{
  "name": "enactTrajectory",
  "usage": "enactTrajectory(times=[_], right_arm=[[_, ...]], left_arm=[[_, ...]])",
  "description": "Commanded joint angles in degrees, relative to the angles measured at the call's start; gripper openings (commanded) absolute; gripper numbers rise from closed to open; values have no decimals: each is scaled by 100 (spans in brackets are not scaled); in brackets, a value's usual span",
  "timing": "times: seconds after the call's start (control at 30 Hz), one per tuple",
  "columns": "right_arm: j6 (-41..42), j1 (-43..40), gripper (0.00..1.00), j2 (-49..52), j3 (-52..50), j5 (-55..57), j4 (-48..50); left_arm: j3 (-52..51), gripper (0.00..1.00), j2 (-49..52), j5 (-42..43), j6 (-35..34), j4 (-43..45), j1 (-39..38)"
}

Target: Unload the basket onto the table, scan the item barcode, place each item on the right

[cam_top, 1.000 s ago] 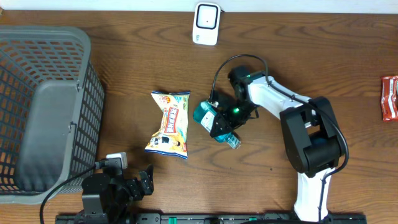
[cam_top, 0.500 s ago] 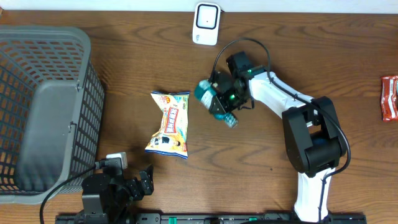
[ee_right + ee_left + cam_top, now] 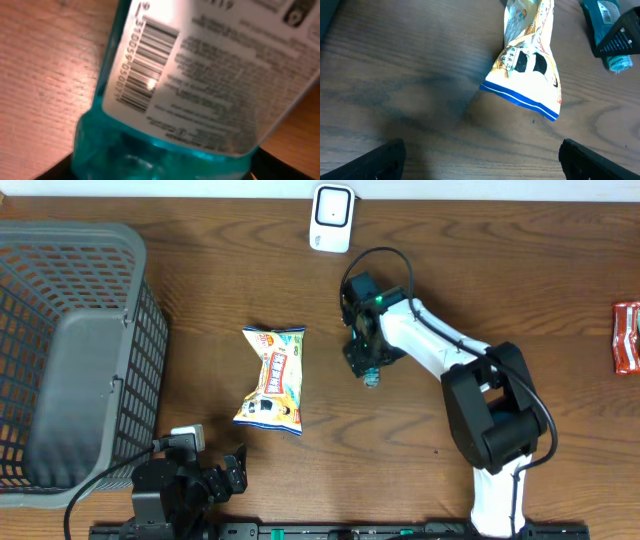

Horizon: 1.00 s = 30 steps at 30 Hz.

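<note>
At the left side stands the grey basket (image 3: 150, 330). Near it, at the near edge, the left gripper (image 3: 480, 162) waits with its fingers wide apart and nothing between them. A little to the right, the snack bag (image 3: 272, 378) lies flat on the table, not touched by any arm.

Further right, the right gripper (image 3: 362, 330) is on the teal bottle (image 3: 210, 85), which is on the near side of the white scanner (image 3: 332, 218) and apart from it. I cannot tell if the fingers clamp the bottle or are loose around it.

The barcode (image 3: 145, 65) faces the wrist camera, so I judge the scan is not done: the label must be turned to the scanner. The snack bag and the red packet (image 3: 626, 337) at the right edge seem to wait too.
</note>
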Motion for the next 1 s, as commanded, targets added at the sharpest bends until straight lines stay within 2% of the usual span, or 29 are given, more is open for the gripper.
enactTrajectory(times=[0.0, 0.03, 0.13, 0.23, 0.33, 0.37, 0.4, 0.43, 0.5, 0.57, 0.7, 0.8, 0.97], right_arm=[[269, 52, 49, 240, -522, 302, 190], [271, 52, 43, 240, -564, 240, 271], [275, 44, 39, 240, -599, 210, 498], [387, 33, 49, 240, -599, 205, 649], [538, -7, 49, 243, -599, 37, 691], [557, -20, 51, 243, -599, -35, 691], [560, -37, 59, 243, -599, -90, 688], [601, -50, 64, 243, -599, -87, 684], [640, -74, 70, 240, -595, -81, 667], [643, -101, 86, 238, -535, -83, 588], [994, -208, 99, 214, -190, -125, 52], [1285, -356, 99, 151, 118, -643, -295], [1438, -885, 99, 133, 136, -2352, -138]], left_arm=[[17, 98, 0, 48, 33, -63, -22], [17, 98, 0, 48, 33, -63, -22], [17, 98, 0, 48, 33, -63, -22], [17, 98, 0, 48, 33, -63, -22], [17, 98, 0, 48, 33, -63, -22], [17, 98, 0, 48, 33, -63, -22], [17, 98, 0, 48, 33, -63, -22], [17, 98, 0, 48, 33, -63, -22], [17, 98, 0, 50, 33, -63, -22], [17, 98, 0, 48, 33, -63, -22], [17, 98, 0, 48, 33, -63, -22], [17, 98, 0, 50, 33, -63, -22], [17, 98, 0, 48, 31, -63, -22]])
